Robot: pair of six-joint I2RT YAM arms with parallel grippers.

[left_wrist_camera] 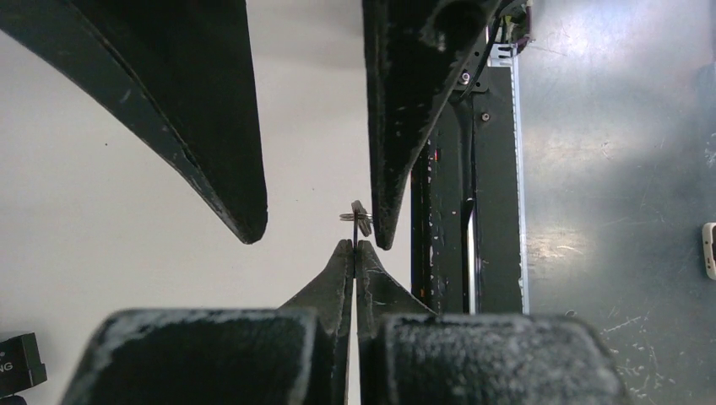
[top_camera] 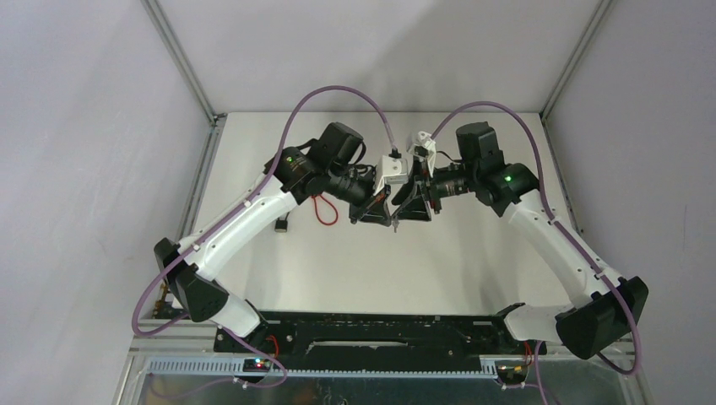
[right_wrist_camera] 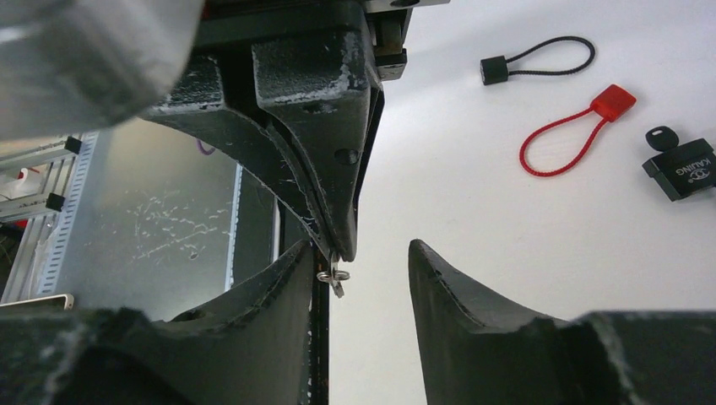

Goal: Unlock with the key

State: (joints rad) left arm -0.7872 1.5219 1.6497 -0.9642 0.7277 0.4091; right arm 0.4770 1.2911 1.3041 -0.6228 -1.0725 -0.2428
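Key [right_wrist_camera: 334, 277] nipped by closed left gripper [left_wrist_camera: 355, 245], inside wide right gripper [right_wrist_camera: 361, 246]; red loop [right_wrist_camera: 613, 100] beyond key, missing from left wrist view.

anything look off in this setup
The left end effector is shut on just a tiny key, caught at its very tips in mid-air, with the right end effector open around it. The black padlock lies apart on the table, held by neither.
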